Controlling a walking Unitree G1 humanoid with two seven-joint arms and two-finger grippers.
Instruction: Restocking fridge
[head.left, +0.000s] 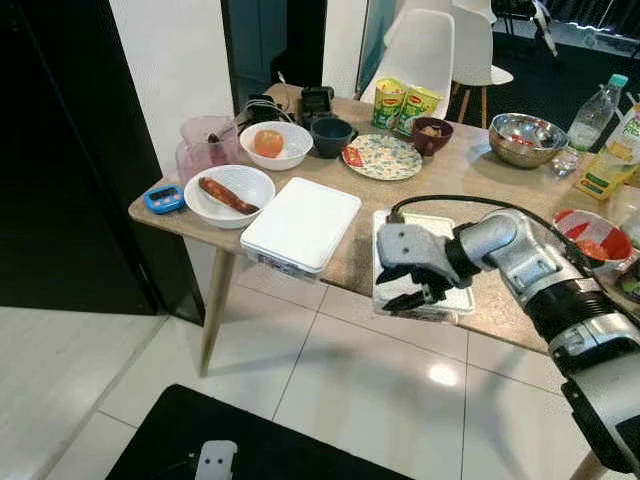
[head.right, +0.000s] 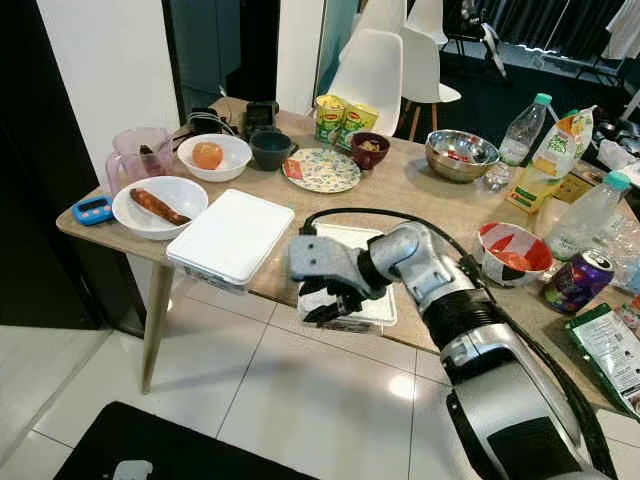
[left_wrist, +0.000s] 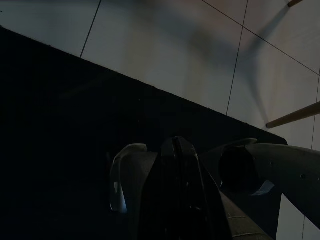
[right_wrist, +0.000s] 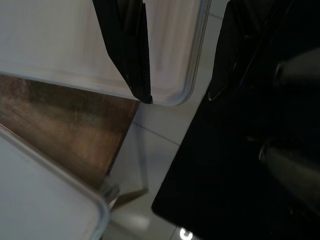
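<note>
Left tool: hung low over a black mat on the tiled floor; whether its fingers are apart or together cannot be told. Tabletop: wooden, stocked as follows, listed from the far left of the right tool toward it. Blue timer, at the tabletop's corner. Pink jug, behind the timer. White bowl with a sausage, just beside the timer. White bowl with an orange fruit, behind the sausage bowl. Large white lidded container, overhanging the near edge, just left of the right tool. Dark cup and patterned plate, beyond the large container. Right tool: positioned at the near edge of the tabletop, fingers open above the small white lidded container, one finger over the lid, the other out past the container's edge; the container rests on the tabletop with its near end projecting past the edge. Two yellow-green packets and a dark bowl, behind the right tool. Steel bowl, clear bottle, juice carton and red-patterned bowl, to the right of the tool, along its arm.
</note>
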